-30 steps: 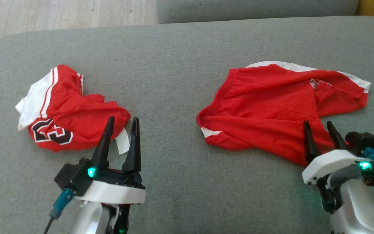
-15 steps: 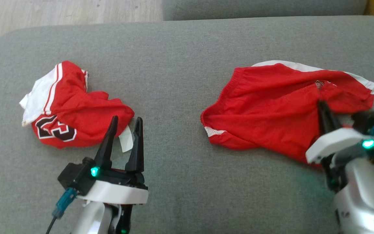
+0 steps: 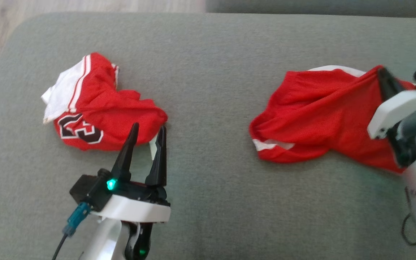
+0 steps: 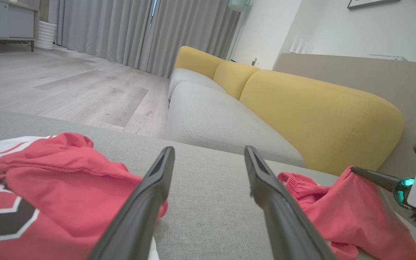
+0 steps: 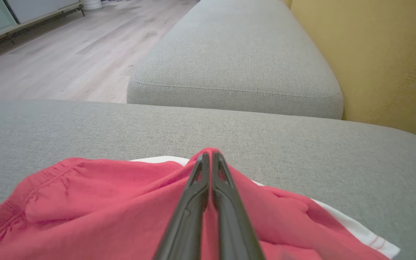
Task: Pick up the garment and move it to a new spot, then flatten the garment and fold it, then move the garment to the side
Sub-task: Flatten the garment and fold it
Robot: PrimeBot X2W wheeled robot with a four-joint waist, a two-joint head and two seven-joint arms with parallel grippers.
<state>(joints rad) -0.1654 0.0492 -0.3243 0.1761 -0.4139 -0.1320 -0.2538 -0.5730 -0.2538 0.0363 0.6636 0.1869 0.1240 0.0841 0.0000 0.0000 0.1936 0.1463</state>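
Observation:
The garment (image 3: 312,119), red shorts with white trim, lies on the right of the grey cushion (image 3: 208,54). My right gripper (image 3: 381,72) is shut on a pinch of its red cloth near the far right edge, and the cloth rises in a peak to the fingertips. The right wrist view shows the closed gripper (image 5: 209,156) with the garment (image 5: 103,202) tented around its tips. My left gripper (image 3: 149,127) stands open by the lower right edge of a second crumpled red and white garment (image 3: 103,112) with a dark number on it, holding nothing; its fingers (image 4: 161,180) are spread wide.
A white tag (image 3: 154,148) pokes out between the left fingers. Bare grey cushion lies between the two garments. A yellow backrest (image 4: 320,112) runs along the right side, a second grey cushion (image 5: 237,57) lies beyond, and wooden floor (image 4: 67,83) is past the far edge.
My right gripper went from open over the garment to shut on its cloth and drew the pinch up and away from me. The head camera shifted. The left gripper stayed as it was.

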